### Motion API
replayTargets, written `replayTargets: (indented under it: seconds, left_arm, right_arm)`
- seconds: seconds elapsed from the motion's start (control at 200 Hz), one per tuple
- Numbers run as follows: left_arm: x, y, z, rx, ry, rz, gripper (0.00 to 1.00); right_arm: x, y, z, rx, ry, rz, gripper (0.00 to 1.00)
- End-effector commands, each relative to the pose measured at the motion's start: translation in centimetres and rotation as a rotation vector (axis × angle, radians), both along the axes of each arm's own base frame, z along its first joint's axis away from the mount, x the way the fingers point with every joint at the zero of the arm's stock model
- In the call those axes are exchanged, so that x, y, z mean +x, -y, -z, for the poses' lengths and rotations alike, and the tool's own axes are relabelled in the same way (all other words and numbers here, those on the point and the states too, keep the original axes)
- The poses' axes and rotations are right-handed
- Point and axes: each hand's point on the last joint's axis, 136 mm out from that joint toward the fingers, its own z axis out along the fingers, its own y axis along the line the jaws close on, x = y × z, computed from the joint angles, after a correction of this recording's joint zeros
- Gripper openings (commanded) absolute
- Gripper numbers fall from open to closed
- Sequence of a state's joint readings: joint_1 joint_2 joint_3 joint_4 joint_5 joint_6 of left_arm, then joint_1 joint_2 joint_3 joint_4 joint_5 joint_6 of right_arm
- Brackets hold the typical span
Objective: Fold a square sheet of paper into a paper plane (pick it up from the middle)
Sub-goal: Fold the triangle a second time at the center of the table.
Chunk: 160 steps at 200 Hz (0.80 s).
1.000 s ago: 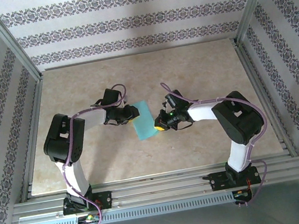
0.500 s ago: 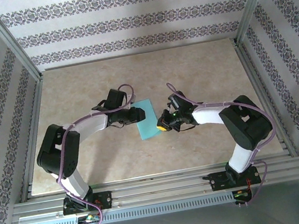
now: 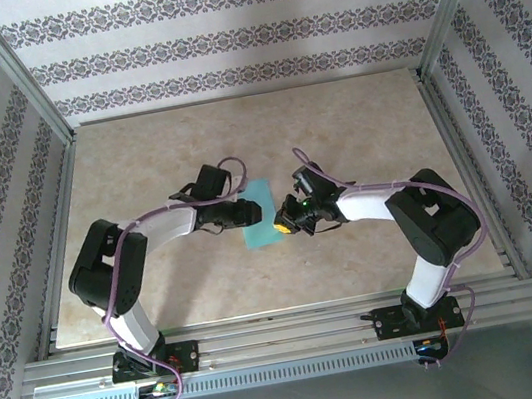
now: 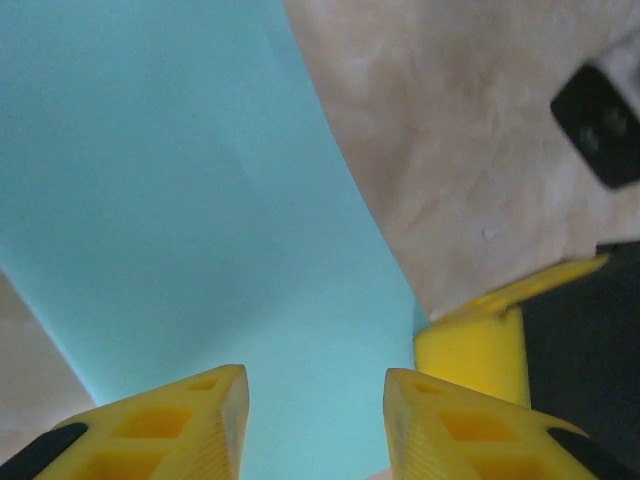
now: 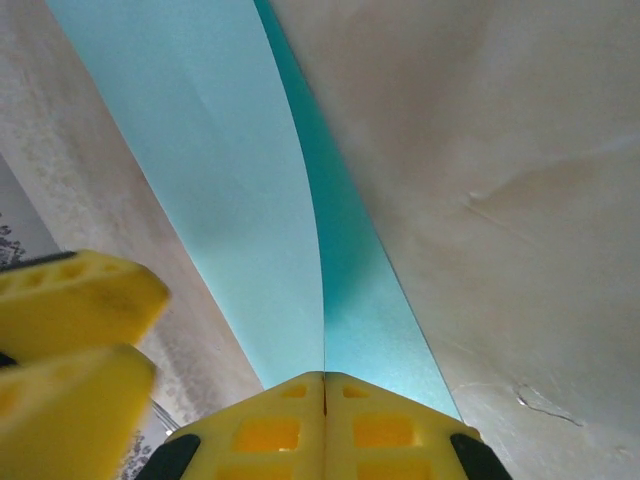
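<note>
At centre of table [image 3: 367,133], noted left gripper [image 4: 315,400] spread wider than a second ago, clasping nothing; right gripper [image 5: 325,385] pinched shut on doubled sheet [image 3: 262,222]. Judged fold handed rightward.

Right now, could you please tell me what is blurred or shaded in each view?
Top external: even soft light, all sharp, no glare on the square sheet of paper. Left wrist: the left gripper soft, a dark part at upper right blurred. Right wrist: the left gripper's fingers are blurred at lower left; the paper's right flap shaded.
</note>
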State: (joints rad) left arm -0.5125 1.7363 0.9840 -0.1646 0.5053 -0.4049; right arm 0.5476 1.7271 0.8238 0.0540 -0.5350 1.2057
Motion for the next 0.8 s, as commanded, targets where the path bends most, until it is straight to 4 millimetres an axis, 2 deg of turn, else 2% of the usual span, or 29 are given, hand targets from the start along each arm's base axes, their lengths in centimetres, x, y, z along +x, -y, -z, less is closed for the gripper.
replayTargets:
  seconds: [0.0,0.2,0.43,0.57,0.794]
  left_arm:
    - [-1.7,0.9,-1.2,0.079,0.151,0.130,0.44]
    - [-2.7,1.6,-1.6,0.137,0.362,0.257,0.49]
    - [-2.9,1.8,-0.9,0.173,0.511,0.397,0.49]
    - [-3.3,1.9,-1.5,0.174,0.660,0.484,0.49]
    - [-3.5,2.4,-1.4,0.220,0.738,0.559,0.49]
  right_arm:
    - [0.8,-0.4,-0.6,0.010,-0.012,0.030,0.02]
    - [0.9,-0.5,-1.1,0.041,-0.045,0.042,0.04]
    - [0.9,-0.6,-1.6,0.088,-0.090,0.061,0.04]
    - [1.1,-0.8,-2.2,0.118,-0.108,0.068,0.04]
    - [1.1,-1.1,-2.4,0.137,-0.135,0.071,0.05]
